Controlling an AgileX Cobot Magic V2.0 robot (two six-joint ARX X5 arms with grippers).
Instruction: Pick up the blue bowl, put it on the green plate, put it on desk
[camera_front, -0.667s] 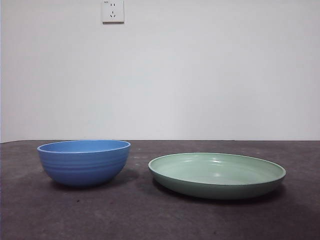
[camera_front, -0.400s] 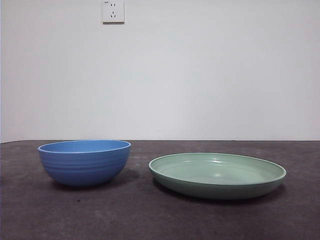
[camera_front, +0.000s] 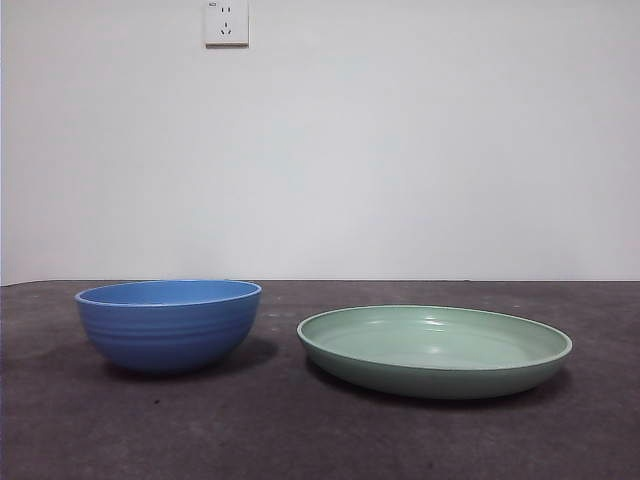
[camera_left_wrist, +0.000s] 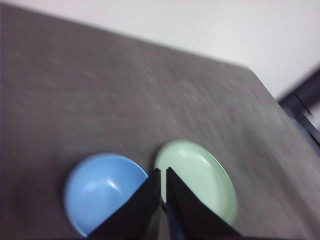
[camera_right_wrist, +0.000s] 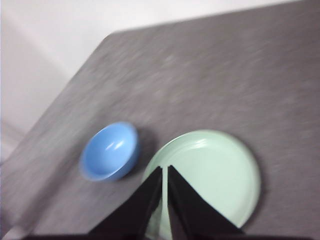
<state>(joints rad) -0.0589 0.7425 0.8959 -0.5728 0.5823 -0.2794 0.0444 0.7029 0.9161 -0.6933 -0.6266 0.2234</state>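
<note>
The blue bowl (camera_front: 168, 322) stands empty on the desk (camera_front: 300, 440), left of the green plate (camera_front: 435, 348), a small gap between them. Neither gripper shows in the front view. In the left wrist view my left gripper (camera_left_wrist: 163, 172) is shut and empty, high above the gap between the bowl (camera_left_wrist: 102, 192) and the plate (camera_left_wrist: 200, 177). In the right wrist view my right gripper (camera_right_wrist: 165, 170) is shut and empty, high above the near rim of the plate (camera_right_wrist: 215, 175), with the bowl (camera_right_wrist: 110, 150) off to one side.
A white wall with a power socket (camera_front: 226, 22) rises behind the desk. A dark frame (camera_left_wrist: 305, 107) shows past the desk's edge in the left wrist view.
</note>
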